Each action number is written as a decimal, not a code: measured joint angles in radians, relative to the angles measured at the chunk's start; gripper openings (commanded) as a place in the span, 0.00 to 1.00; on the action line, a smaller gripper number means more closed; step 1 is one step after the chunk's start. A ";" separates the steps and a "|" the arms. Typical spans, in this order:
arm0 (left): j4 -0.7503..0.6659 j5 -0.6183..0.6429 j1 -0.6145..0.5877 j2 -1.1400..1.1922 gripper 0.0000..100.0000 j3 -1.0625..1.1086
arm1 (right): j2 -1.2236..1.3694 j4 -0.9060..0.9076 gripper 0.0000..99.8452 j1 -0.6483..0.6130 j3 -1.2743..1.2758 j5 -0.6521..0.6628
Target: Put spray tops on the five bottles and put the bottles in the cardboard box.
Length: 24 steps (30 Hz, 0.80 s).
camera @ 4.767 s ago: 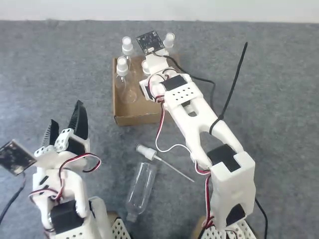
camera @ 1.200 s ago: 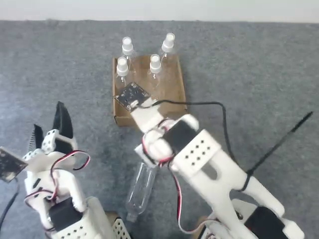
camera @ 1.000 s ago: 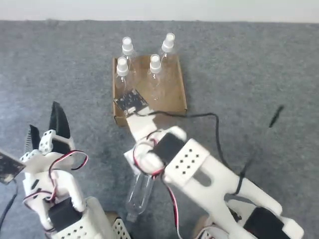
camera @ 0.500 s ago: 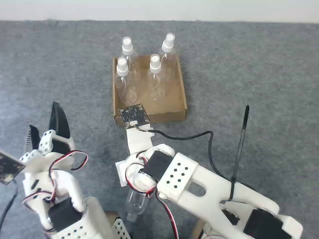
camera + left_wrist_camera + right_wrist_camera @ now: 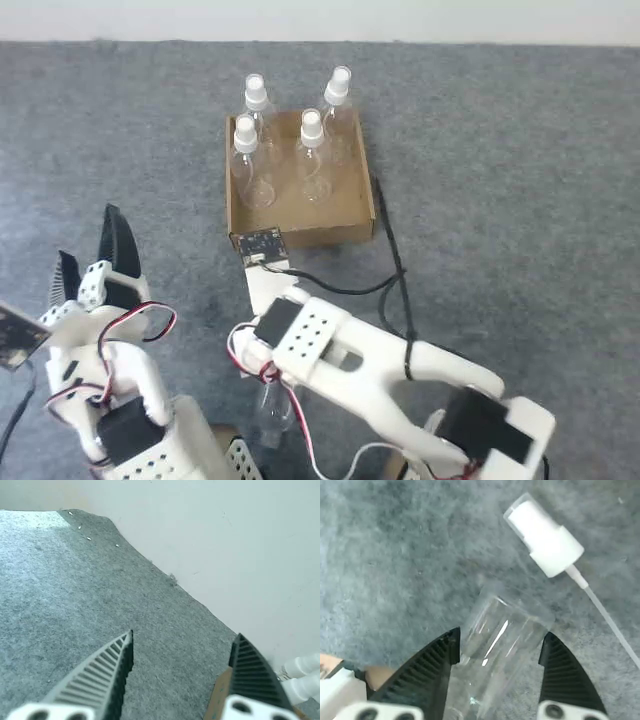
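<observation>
Your right hand [image 5: 502, 635] has its fingers apart, one each side of the bottle [image 5: 492, 652] lying near you, maybe not touching it. The spray top [image 5: 545, 542] lies just beside it. Your left hand [image 5: 182, 640] is spread too.

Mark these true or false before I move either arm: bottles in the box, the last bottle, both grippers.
1. Four capped bottles stand upright in the cardboard box. True.
2. The fifth bottle has its spray top screwed on. False: it lies uncapped on the carpet, and the spray top lies loose near its base.
3. The right gripper is open, one finger on each side of the fifth bottle. True.
4. The left gripper holds the spray top. False: it is open and empty above the carpet, apart from the fifth bottle.
</observation>
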 measured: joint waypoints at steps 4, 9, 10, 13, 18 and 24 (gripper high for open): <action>0.000 0.000 0.000 0.000 0.30 0.000 | 0.038 0.000 0.10 0.002 -0.026 -0.003; 0.000 0.000 0.000 0.000 0.30 0.000 | 0.038 0.002 0.03 0.009 -0.026 -0.003; 0.000 0.000 0.000 0.000 0.30 0.003 | 0.038 0.002 0.03 0.012 -0.026 -0.003; 0.000 0.000 0.000 0.000 0.30 0.006 | 0.037 0.002 0.04 0.020 -0.026 -0.003; 0.000 0.000 -0.002 0.000 0.30 0.006 | -0.002 0.002 0.03 0.057 -0.026 -0.003; 0.000 0.000 0.000 0.000 0.30 0.006 | -0.087 0.002 0.03 0.115 -0.026 -0.003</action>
